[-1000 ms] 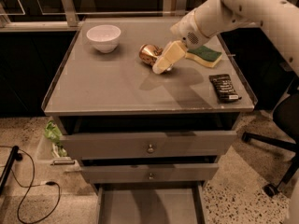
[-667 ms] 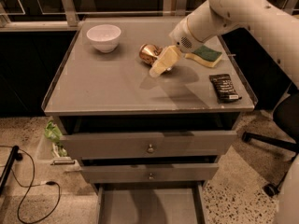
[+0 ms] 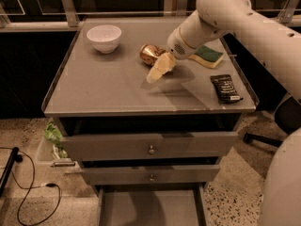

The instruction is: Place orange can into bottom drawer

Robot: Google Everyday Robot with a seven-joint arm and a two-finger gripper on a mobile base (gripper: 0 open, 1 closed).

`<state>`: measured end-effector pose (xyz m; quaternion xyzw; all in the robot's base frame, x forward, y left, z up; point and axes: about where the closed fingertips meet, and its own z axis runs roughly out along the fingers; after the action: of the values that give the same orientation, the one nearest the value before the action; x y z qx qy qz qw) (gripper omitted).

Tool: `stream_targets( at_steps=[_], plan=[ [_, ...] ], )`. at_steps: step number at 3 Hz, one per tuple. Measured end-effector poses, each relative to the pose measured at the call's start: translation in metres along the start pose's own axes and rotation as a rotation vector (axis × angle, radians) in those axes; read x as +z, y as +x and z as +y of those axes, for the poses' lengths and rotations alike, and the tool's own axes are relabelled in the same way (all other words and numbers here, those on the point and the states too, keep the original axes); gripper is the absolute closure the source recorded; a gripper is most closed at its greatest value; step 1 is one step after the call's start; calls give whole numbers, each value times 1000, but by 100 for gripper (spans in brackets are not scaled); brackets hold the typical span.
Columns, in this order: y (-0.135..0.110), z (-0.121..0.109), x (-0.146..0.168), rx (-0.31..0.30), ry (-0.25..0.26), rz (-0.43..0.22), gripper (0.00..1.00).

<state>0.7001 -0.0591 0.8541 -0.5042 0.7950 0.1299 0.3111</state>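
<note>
The orange can (image 3: 149, 54) lies on its side on the grey cabinet top (image 3: 103, 88), near the middle back. My gripper (image 3: 158, 69) hangs from the white arm just to the right of and in front of the can, pointing down to the left, close beside the can. I cannot tell whether it touches the can. The bottom drawer (image 3: 150, 206) is pulled out at the foot of the cabinet, and its grey floor shows nothing in it.
A white bowl (image 3: 104, 36) stands at the back left. A green sponge (image 3: 207, 55) and a black snack packet (image 3: 225, 88) lie at the right. Two knobbed drawers (image 3: 150, 147) sit slightly open above. Cables (image 3: 28, 192) lie on the floor at the left.
My gripper has come down toward the cabinet top, close beside the can. The can has stayed where it was.
</note>
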Motion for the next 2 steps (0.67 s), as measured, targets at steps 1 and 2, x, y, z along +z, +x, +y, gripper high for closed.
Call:
stream_targets(
  at_steps=[1,2],
  plan=[
    [0,0,0,0,0,0,19],
    [0,0,0,0,0,0,42]
  ],
)
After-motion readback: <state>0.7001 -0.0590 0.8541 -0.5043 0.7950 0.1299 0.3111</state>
